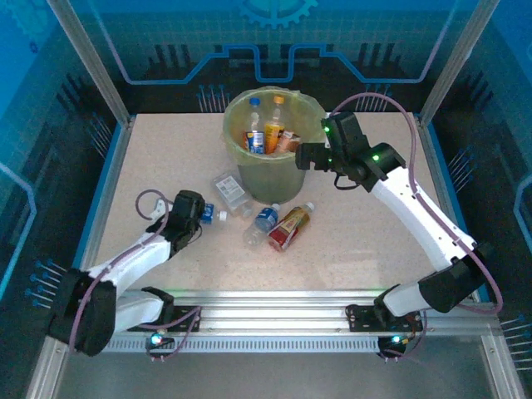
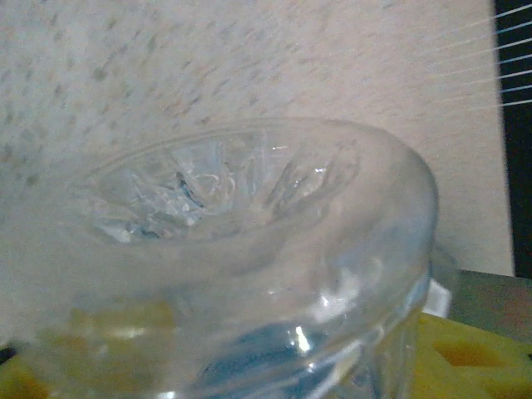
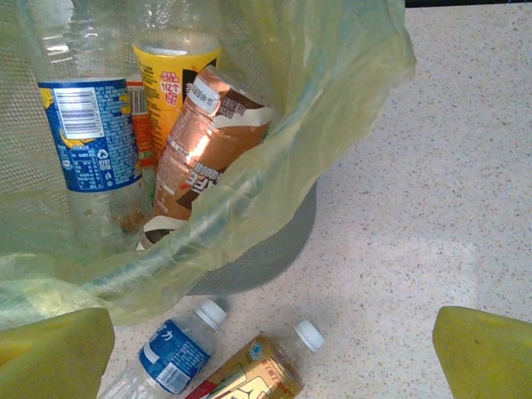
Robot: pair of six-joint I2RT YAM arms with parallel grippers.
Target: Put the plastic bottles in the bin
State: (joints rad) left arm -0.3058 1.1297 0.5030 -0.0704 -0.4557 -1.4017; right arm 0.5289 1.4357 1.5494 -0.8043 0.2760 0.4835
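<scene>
The round olive-green bin lined with a translucent yellow-green plastic bag [image 1: 264, 179] holds at least three bottles: a clear plastic bottle with a blue label [image 3: 87, 133], a yellow-and-orange-labelled bottle [image 3: 170, 79] and a crumpled copper-brown bottle [image 3: 199, 145]; the right gripper [image 3: 266, 332] hangs at the bin's right rim, its yellow fingers [image 3: 486, 353] spread wide with nothing between them, free to fetch another; on the table in front of the bin lie a flattened clear plastic bottle [image 1: 231, 189], a clear bottle with a blue band and white cap [image 1: 262, 220] and a bottle with a red-and-gold label [image 1: 289, 227]; to the bin's front left, the left gripper [image 1: 199, 214] sits low over the base end of a small clear blue-labelled bottle with a white cap [image 1: 212, 214], whose ribbed base looms close in the left wrist view, with yellow pads [image 2: 474, 357] beside it; the jaws straddle it, but whether they pinch it yet I cannot tell; the step in hand, I judge, is the pick of this bottle; next it calls for a firm squeeze on thin, springy plastic, a lift above the rim, a carry to the bin and a release over the opening, with the right arm kept clear of that path.
</scene>
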